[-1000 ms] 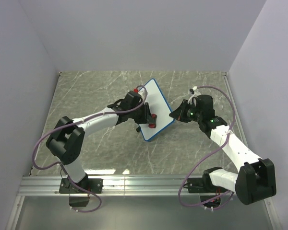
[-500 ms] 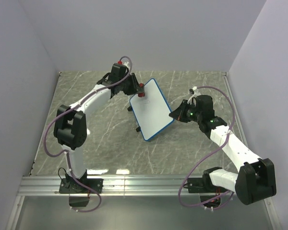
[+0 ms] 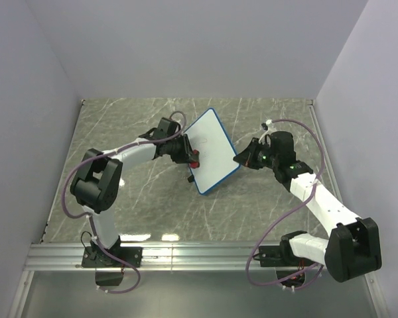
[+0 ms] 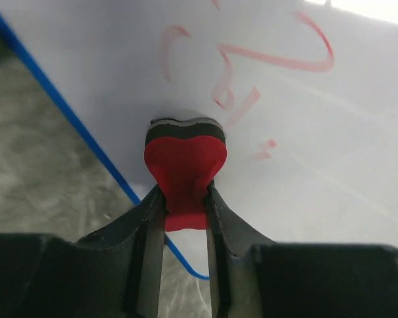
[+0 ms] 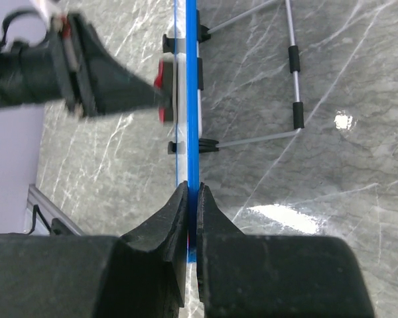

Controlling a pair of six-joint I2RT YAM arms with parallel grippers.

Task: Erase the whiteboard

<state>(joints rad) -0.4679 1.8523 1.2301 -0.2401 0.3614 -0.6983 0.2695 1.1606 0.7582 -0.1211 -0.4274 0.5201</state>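
Note:
The whiteboard (image 3: 212, 149), white with a thin blue frame, stands tilted on the marble table. Faint red scribbles (image 4: 252, 66) mark its face in the left wrist view. My left gripper (image 3: 193, 158) is shut on the small red eraser (image 4: 184, 165) and presses its felt end against the board near the lower left edge. My right gripper (image 3: 241, 159) is shut on the board's blue edge (image 5: 192, 99) and holds it upright; the right wrist view shows the board edge-on, with the eraser (image 5: 164, 83) against its face.
The board's wire stand (image 5: 293, 73) and black feet (image 5: 207, 144) rest on the grey marble table (image 3: 132, 199). White walls close in left, back and right. An aluminium rail (image 3: 186, 255) runs along the near edge.
My left gripper swept the eraser from the board's lower part up to its top left corner, then back down to the lower left edge. The right gripper and board stayed still.

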